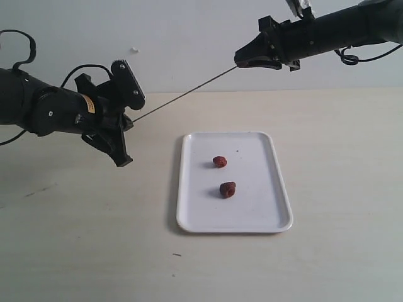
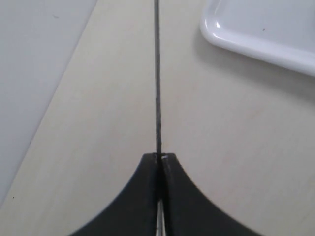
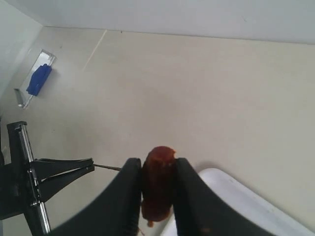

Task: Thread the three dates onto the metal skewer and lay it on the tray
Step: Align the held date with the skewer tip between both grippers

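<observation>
While the left pincer, pressed together, pinches one end of the metal skewer, the right pincer pinches the first date at the rod's far end. Step in hand, as judged: threading the first date. The next move calls for a straight push along the rod's axis. A second date and a third date lie on the tray, below and between the pincers. Whether the tip has entered the fruit is hidden behind the right pincer's jaw.

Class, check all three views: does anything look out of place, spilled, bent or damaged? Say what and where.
Nothing much. The skewer runs straight from the left gripper to the right gripper, whose jaws hold one date; two dates lie on the tray. Only a tiny dark speck marks the tray.
</observation>
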You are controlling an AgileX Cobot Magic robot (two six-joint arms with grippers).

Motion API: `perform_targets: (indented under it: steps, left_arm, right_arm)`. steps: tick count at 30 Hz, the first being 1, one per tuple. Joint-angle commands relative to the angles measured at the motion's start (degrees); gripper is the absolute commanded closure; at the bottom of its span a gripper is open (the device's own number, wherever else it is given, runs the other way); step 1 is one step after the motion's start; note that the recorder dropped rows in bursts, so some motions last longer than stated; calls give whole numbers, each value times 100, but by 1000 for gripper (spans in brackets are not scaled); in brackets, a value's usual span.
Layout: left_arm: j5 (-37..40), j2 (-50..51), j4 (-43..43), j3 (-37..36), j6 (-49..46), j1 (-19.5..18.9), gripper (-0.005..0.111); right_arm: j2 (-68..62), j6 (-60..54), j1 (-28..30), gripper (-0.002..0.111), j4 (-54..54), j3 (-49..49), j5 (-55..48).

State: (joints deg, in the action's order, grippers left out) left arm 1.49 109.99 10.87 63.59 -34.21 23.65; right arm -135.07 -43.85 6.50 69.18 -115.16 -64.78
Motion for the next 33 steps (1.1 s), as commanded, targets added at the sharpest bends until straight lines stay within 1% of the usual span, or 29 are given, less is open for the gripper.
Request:
perform_targets:
  steps: [1, 10, 17, 33]
  left_arm:
    - [-67, -2, -59, -24, -4, 20, 107]
    - [-56, -2, -59, -24, -4, 20, 107]
    - [-56, -2, -59, -24, -40, 20, 107]
    - [-118, -2, -59, -24, -68, 20, 107]
  right_arm:
    - [16, -85, 31, 85, 69, -11, 45]
    - [16, -109, 31, 85, 31, -11, 215]
    - [16, -109, 31, 85, -232, -11, 247]
    - [16, -97, 31, 85, -175, -11, -285]
